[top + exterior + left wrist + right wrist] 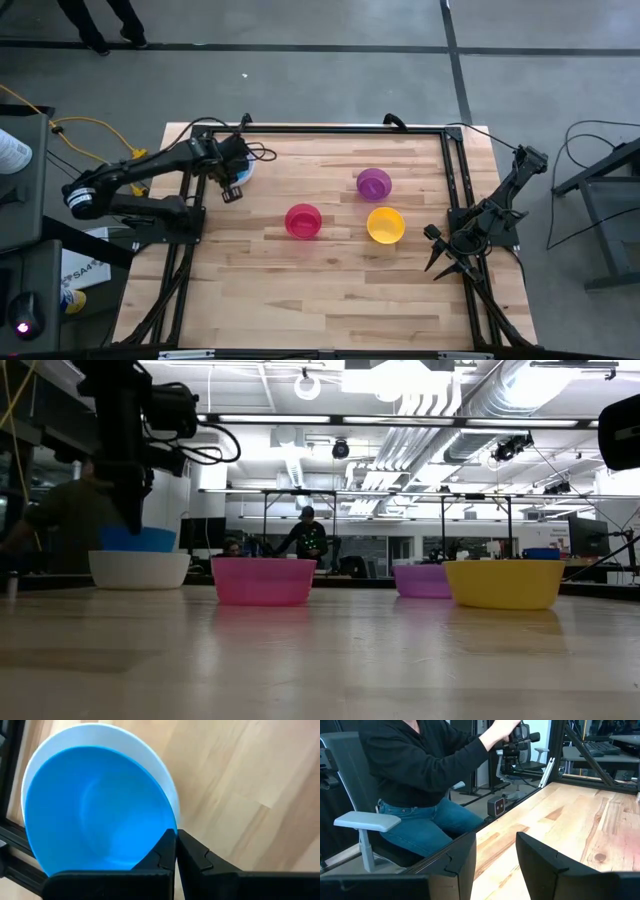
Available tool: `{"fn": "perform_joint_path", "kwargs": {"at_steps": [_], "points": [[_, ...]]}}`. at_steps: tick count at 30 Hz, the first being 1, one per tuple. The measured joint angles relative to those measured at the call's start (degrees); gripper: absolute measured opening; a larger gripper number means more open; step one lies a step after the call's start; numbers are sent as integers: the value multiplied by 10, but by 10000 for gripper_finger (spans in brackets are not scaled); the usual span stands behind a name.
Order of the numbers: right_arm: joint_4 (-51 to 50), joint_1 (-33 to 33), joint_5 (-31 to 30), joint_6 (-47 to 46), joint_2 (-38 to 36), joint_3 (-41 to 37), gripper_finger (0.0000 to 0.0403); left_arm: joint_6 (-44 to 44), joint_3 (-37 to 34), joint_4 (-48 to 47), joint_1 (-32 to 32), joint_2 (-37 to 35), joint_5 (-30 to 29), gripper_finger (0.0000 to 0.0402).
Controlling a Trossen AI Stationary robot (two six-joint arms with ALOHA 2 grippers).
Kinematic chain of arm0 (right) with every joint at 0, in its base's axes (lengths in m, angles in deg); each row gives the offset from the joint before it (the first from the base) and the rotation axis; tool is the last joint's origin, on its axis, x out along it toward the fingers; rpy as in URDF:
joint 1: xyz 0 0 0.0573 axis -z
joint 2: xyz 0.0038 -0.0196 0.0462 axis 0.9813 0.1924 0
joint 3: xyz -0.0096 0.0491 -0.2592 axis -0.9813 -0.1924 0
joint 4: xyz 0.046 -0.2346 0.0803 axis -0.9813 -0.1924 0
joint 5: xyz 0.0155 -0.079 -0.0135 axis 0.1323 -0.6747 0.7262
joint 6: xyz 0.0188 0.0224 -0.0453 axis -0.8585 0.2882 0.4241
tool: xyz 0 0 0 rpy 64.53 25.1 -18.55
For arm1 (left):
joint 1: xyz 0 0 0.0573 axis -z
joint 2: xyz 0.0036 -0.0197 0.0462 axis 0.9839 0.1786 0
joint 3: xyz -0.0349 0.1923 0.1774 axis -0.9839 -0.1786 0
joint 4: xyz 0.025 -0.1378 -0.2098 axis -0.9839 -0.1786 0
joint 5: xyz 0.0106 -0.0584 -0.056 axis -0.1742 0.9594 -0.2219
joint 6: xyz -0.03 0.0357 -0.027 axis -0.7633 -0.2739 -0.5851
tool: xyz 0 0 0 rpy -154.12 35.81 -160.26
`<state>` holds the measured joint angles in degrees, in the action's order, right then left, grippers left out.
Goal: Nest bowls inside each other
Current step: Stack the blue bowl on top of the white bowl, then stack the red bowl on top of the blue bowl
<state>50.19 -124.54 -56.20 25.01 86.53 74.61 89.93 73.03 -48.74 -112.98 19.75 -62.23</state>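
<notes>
A blue bowl (95, 815) sits inside a white bowl (165, 780) at the table's far left, and its upper part stands above the white rim (140, 556). My left gripper (176, 834) comes steeply down on the blue bowl's rim and is shut on it. A red bowl (303, 221), a purple bowl (374, 183) and a yellow bowl (385, 225) stand apart on their bases around the table's middle. My right gripper (440, 262) waits open at the right edge, clear of all of them. My left gripper pinches the blue bowl's rim (167, 829), one finger inside the bowl and one outside. The fingers come from above, slanting steeply down. The blue bowl stays upright within the white bowl; I cannot tell whether it rests there.
A black frame rail (320, 130) runs around the table's far and side edges, close behind the white bowl. A seated person (420, 780) is beyond the table's near edge. Bare wood (330, 300) fills the near half.
</notes>
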Motion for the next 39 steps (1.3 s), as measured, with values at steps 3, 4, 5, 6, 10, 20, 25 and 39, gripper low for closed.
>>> {"fn": "perform_joint_path", "kwargs": {"at_steps": [3, 4, 5, 6, 10, 20, 25, 39], "points": [[0, 0, 0, 0, 0, 0, 133, 16, -10, 21, -6, 1, 0, 0], [0, 0, 0, 0, 0, 0, 133, 21, -14, 26, -8, 1, 2, 0], [0, 0, 0, 0, 0, 0, 133, 26, -16, 29, -10, 1, 3, 0], [0, 0, 0, 0, 0, 0, 133, 30, -18, 31, -13, 1, 3, 0], [0, 0, 0, 0, 0, 0, 133, 34, -19, 34, -14, 8, 1, 0], [0, 0, 0, 0, 0, 0, 133, 46, -19, 43, -13, 29, 26, 39], [0, 0, 0, 0, 0, 0, 133, 46, -19, 55, -13, 31, 23, 56], [0, 0, 0, 0, 0, 0, 133, 46, 23, 43, -12, 31, 16, 58]]}}
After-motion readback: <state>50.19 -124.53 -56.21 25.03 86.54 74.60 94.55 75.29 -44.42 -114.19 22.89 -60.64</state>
